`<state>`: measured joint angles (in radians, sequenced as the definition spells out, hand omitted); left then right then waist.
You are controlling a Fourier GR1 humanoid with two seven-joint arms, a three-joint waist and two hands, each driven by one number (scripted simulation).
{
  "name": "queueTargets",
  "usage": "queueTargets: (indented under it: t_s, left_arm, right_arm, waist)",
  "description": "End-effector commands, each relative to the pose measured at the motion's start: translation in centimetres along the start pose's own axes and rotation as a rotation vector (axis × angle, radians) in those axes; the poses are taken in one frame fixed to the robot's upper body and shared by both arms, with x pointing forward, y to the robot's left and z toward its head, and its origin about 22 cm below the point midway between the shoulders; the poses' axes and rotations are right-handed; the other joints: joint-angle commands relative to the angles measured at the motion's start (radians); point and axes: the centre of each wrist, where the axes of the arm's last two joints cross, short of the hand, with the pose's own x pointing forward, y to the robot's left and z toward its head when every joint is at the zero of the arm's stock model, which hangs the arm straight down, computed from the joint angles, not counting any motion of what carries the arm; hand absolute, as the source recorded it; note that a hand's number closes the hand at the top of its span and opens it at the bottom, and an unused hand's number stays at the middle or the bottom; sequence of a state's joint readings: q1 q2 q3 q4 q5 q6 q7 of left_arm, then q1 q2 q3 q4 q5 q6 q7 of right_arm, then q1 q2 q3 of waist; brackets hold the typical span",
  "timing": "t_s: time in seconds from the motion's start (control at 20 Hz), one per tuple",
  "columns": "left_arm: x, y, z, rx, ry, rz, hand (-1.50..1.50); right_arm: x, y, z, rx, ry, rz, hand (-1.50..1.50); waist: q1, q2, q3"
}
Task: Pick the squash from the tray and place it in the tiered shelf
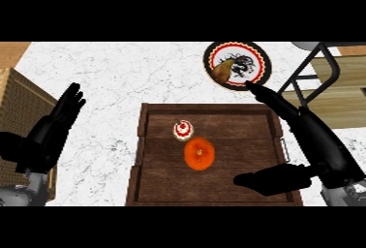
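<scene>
An orange squash (199, 153) lies in the middle of a dark wooden tray (154, 184). Just behind it on the tray sits a small white and red cupcake (182, 129). My right hand (314, 140) hovers over the tray's right side, its fingers straight and stretched toward the far right corner, its thumb (268, 180) sticking out left over the tray's near right part. It holds nothing and is right of the squash, not touching it. My left hand (50, 131) rests open at the left, fingers up. The tiered shelf (325, 77) stands at the far right.
A round plate (238, 65) with a red, black and white pattern lies behind the tray, a brown item (221, 71) on its left part. A wooden surface (18, 111) borders the white marble counter (136, 72) on the left.
</scene>
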<state>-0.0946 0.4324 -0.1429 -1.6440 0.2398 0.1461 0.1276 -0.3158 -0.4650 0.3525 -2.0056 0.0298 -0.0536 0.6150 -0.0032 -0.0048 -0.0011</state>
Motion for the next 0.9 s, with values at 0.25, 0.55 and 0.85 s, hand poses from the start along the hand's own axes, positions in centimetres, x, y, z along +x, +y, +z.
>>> queueTargets:
  t_s: [0.25,0.55,0.85]
  left_arm:
    - [-0.2,1.2,-1.1,0.008,-0.019,-0.001,0.0]
    - [0.0,0.9,0.2,0.0,-0.007,0.002,0.0]
    - [0.0,-0.8,-0.5,0.008,0.006,-0.002,0.0]
  right_arm:
    - [5.3,2.3,-0.6,0.136,0.11,0.241,-1.5]
    - [6.2,3.6,-3.4,0.172,0.173,0.296,-1.5]
    - [5.0,6.3,-5.1,0.217,0.267,0.458,-1.5]
  waist:
    - [0.007,0.004,0.0]
    - [0.01,0.004,0.0]
    - [0.007,0.005,0.001]
